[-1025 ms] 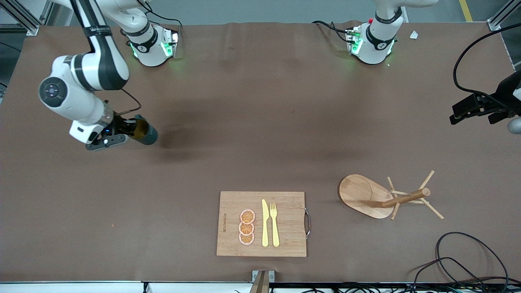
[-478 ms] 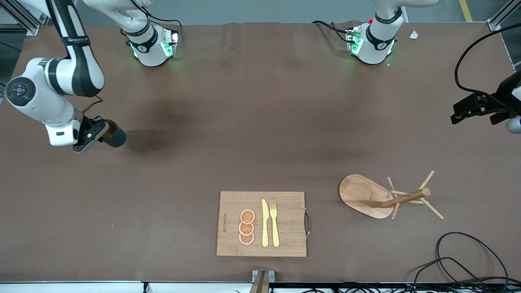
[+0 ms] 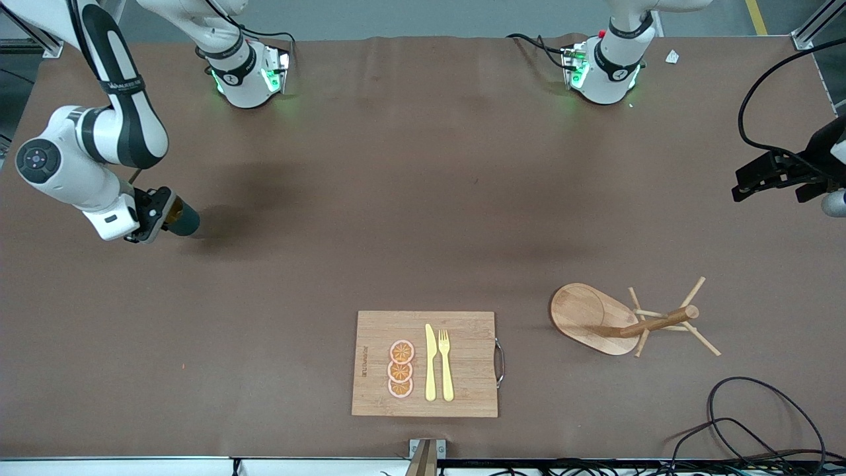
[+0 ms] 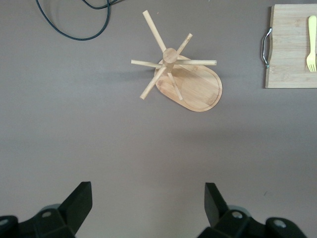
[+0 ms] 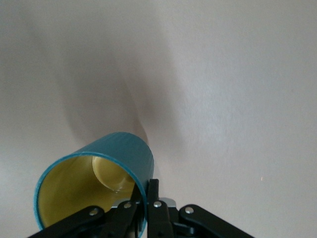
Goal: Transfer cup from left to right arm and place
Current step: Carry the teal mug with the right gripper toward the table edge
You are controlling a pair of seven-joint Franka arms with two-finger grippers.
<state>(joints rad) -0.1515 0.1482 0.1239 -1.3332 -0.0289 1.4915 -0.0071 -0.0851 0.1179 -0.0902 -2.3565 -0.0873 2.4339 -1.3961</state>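
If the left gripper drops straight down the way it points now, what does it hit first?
Likely bare table. The open left gripper looks down on plain cloth; the wooden cup stand lies off that line, though depth is unclear.

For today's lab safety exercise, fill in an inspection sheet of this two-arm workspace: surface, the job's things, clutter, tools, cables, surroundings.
Surface: brown table, flat, a small white scrap near the left arm's base.
Job's things: teal cup with yellow inside, tilted, gripped by its rim.
Clutter: cutting board with orange slices, knife and fork; wooden mug tree beside it, toward the left arm's end.
Tools: right tool shut on the cup, over the right arm's end; left tool open, empty, waiting over the left arm's end.
Cables: black cable looped on the table near the front camera.
Surroundings: metal frame posts at the corners.
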